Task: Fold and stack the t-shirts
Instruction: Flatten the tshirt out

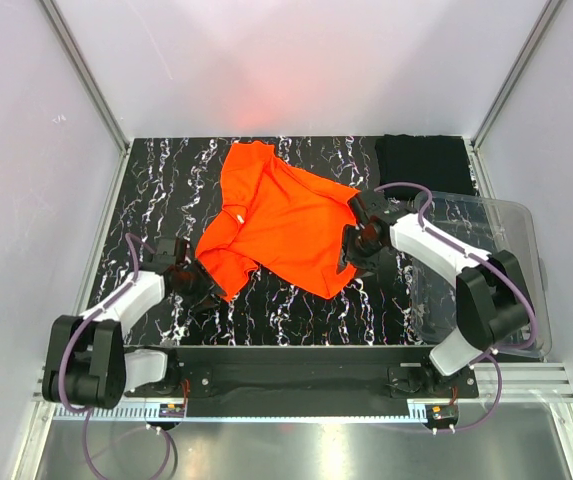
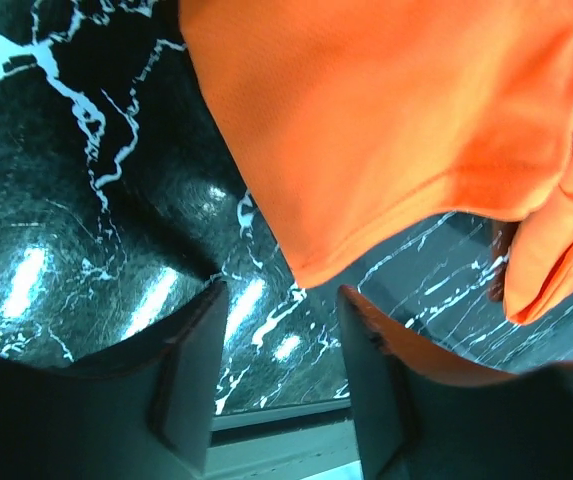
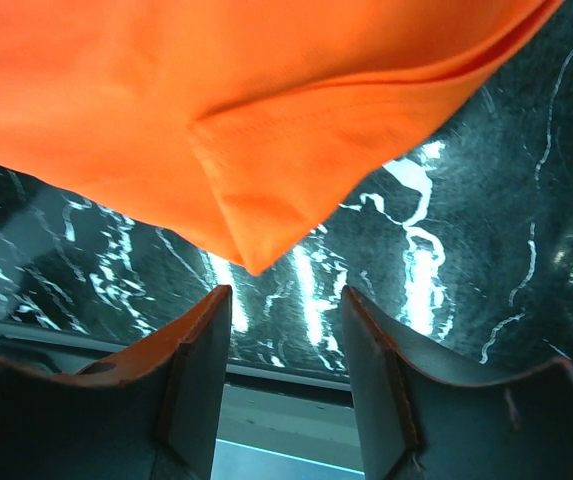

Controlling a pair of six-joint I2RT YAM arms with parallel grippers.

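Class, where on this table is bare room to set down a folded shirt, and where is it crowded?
Bare: far-left table beside the orange shirt; strip between shirt and near edge. Crowded: right side, with black shirt, bin, right gripper.

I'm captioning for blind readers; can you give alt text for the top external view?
An orange-red t-shirt lies rumpled on a black marbled table, the left gripper by its front-left corner and the right gripper by its right edge. A black t-shirt sits at the far right, behind a clear plastic bin.

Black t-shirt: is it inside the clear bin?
No, the black t-shirt lies on the table at the far right corner, beyond the clear bin.
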